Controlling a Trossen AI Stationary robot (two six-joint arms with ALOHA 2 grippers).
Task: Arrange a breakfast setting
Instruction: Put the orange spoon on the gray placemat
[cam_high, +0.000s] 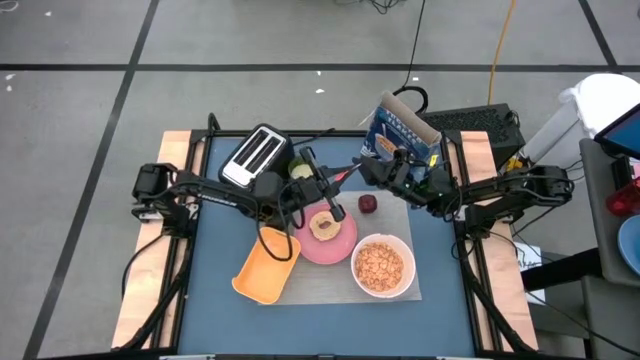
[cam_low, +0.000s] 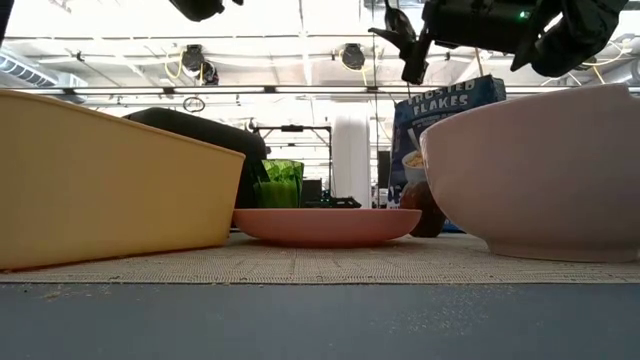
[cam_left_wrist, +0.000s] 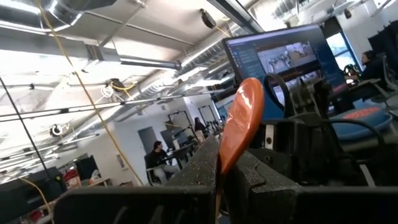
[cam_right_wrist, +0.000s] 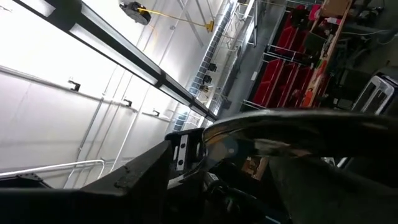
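Note:
An orange spoon (cam_left_wrist: 241, 118) is up in the air over the table's middle, with my left gripper (cam_high: 322, 183) shut on it. In the high view the spoon (cam_high: 346, 174) shows as a thin reddish line running toward my right gripper (cam_high: 368, 172), whose fingers stand apart at the spoon's far end. A pink plate (cam_high: 340, 243) carrying a toasted bagel (cam_high: 324, 225) and a white bowl (cam_high: 383, 266) of tan cereal rest on the grey mat (cam_high: 330, 288). A dark-red fruit (cam_high: 368, 204) lies just beyond the plate. My left gripper pinches the spoon's narrow part (cam_left_wrist: 221, 163) between its two shut fingers. The fingers slant upward toward the table's right and lie along the spoon. Its broad orange end (cam_left_wrist: 244, 106) sticks out past the fingertips, lifted clear of everything. Whether my right gripper touches the spoon cannot be told.
A yellow tray (cam_high: 266, 266) lies tilted on the mat's left part, next to the plate. A black-and-silver toaster (cam_high: 256, 155) and a green cup (cam_high: 300, 168) stand at the far left. A blue cereal box (cam_high: 400, 128) stands at the far right, behind my right arm.

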